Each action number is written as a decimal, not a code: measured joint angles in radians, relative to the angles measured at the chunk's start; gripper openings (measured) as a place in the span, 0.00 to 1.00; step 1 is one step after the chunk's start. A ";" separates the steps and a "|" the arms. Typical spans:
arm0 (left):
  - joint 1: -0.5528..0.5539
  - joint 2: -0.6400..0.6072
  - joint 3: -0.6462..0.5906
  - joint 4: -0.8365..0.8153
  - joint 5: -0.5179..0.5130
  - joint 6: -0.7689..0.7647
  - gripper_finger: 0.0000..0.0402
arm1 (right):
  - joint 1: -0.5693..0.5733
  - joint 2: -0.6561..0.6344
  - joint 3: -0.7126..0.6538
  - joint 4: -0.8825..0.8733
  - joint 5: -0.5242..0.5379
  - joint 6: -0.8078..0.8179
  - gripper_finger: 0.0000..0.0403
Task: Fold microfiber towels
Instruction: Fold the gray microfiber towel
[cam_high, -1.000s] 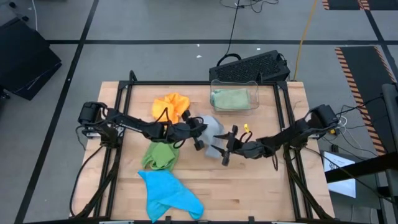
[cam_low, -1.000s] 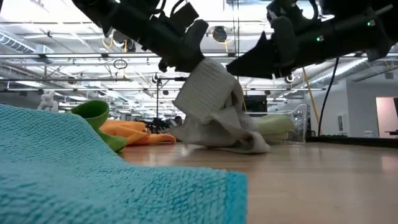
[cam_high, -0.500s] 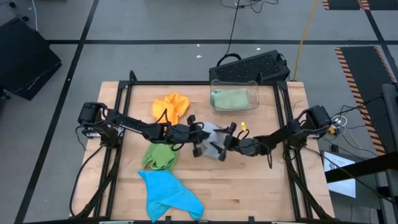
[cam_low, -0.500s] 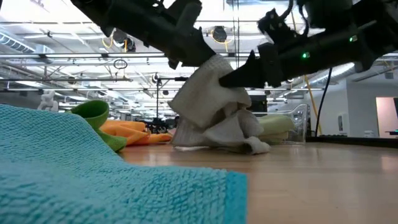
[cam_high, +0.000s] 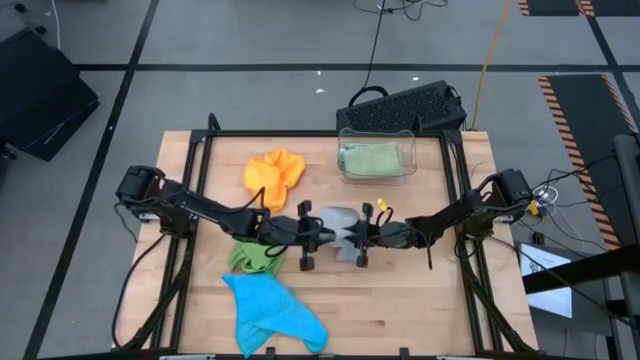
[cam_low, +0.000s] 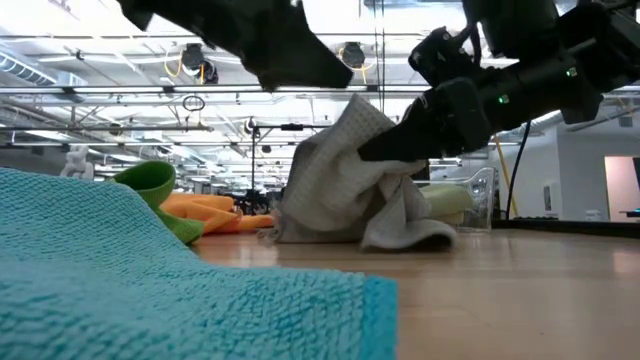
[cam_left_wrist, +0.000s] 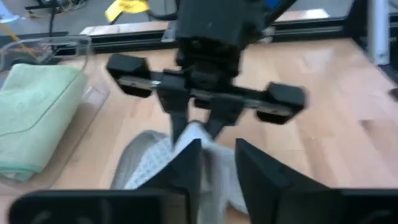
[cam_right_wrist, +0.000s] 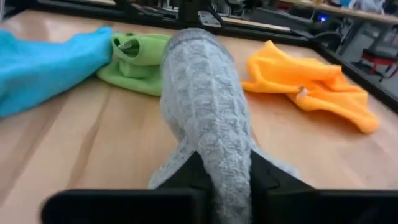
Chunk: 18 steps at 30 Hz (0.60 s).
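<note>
While the blue towel lies at the tabletop's near edge with the bright green towel and orange towel behind it, the left gripper sits mid-table, fingers slightly parted beside the grey towel. The right gripper pinches that towel's raised fold.

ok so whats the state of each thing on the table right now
grey towel: bunched, one part lifted, the rest on the table
right hand: shut on grey towel
left hand: open, right by the grey towel
orange towel: crumpled, loose on the table
bright green towel: crumpled, partly under the left arm
blue towel: spread out unfolded at the front edge
pale green towel: folded, inside the clear bin
</note>
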 joint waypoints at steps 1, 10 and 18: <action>-0.009 -0.010 0.000 -0.015 -0.005 -0.011 0.29 | 0.000 0.000 0.000 0.001 0.000 -0.021 0.05; -0.083 -0.102 0.000 -0.287 -0.098 -0.197 0.47 | -0.011 -0.078 0.000 -0.016 0.061 -0.038 0.16; -0.115 -0.028 0.000 -0.306 -0.213 -0.181 0.48 | -0.010 -0.127 0.000 0.003 0.056 -0.034 0.11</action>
